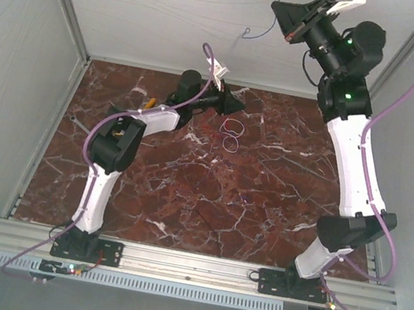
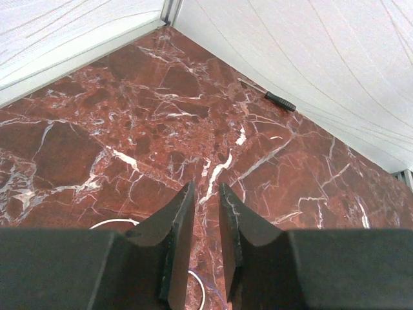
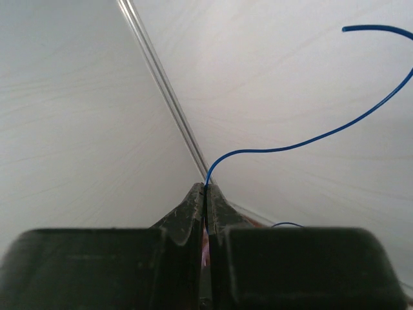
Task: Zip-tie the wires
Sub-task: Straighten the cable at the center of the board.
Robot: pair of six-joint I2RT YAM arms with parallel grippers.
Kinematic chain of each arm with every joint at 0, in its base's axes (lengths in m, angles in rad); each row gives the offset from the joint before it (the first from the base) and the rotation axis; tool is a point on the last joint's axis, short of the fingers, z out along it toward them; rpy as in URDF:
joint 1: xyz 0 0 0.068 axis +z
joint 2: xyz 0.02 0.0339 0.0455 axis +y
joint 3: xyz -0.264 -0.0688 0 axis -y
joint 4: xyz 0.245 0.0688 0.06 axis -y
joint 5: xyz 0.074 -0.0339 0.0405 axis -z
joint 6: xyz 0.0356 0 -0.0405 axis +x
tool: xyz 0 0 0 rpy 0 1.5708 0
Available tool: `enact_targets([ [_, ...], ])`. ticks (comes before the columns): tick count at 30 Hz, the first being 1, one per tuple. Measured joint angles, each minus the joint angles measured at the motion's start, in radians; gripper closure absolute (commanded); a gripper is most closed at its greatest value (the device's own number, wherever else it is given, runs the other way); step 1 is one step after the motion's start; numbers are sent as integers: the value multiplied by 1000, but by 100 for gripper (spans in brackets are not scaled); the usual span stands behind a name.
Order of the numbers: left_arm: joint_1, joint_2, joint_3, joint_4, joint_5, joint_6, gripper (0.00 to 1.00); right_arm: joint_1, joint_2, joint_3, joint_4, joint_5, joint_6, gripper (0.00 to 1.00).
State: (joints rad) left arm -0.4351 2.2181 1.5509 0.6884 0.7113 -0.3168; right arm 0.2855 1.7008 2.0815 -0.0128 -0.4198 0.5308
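The wires point(image 1: 231, 133) lie on the marble table point(image 1: 184, 191) as a small tangle of thin red and whitish loops. My left gripper point(image 1: 235, 102) hovers low just behind them, pointing right. In the left wrist view its jaws point(image 2: 206, 194) stand a narrow gap apart with marble and part of a whitish loop showing between them. A whitish strand point(image 2: 113, 223) curves out from under the fingers. My right gripper point(image 1: 284, 14) is raised high at the back right. It is shut point(image 3: 206, 187) on a thin blue wire point(image 3: 290, 147), which hangs free in front of the back wall point(image 1: 263, 30).
A yellow-handled tool point(image 1: 150, 102) lies on the table left of the left gripper. A black-handled tool point(image 2: 279, 101) rests against the wall at the marble's far edge. White walls close in the table on three sides. The left arm point(image 1: 116, 147) stretches diagonally across the left half.
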Motion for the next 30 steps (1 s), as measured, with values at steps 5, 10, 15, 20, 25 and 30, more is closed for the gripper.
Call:
enact_targets([
  [5,11,13,-3,2,-5,-1,75,-1,-62,42,4,15,2,100],
  [10,22,8,-18,5,-13,8,44,-1,-126,17,18,31,1,100],
  [15,37,-77,-133,-6,-32,36,23,-1,-178,-80,21,46,-5,100],
  [20,63,-270,-300,3,-32,56,10,-1,-237,-225,10,49,-19,100],
  [25,84,-474,-450,24,-1,74,8,-1,-343,-378,0,40,-48,100],
  [30,88,-621,-573,20,24,82,12,-1,-464,-483,9,15,-80,100],
])
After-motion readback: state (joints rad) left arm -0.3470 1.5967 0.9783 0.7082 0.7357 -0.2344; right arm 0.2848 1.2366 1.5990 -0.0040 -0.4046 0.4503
